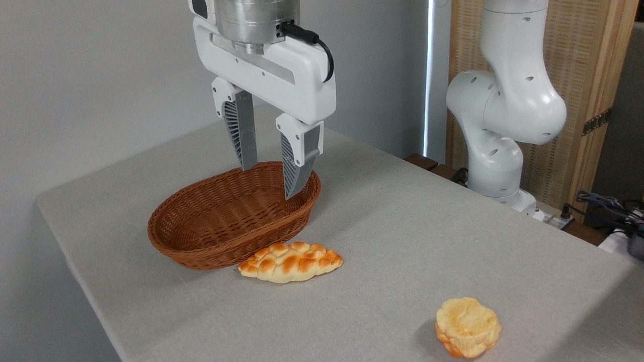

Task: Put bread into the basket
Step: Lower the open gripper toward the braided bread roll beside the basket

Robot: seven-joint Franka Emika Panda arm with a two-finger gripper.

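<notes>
Your gripper [271, 182] hangs high above the bench with its fingers [298, 171] spread and empty, so nothing is grasped yet. The bread [290, 262] lies on the bench [402, 241], touching the basket's near wall; you likely need to approach from above.

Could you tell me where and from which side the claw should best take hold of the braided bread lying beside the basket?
Probably at the middle of the bread, its thickest part, coming straight down from above with the fingers across its short width. It lies flat on the table, its pointed ends taper, and the basket crowds its far-left side. The open claw hangs high above the table.
</notes>
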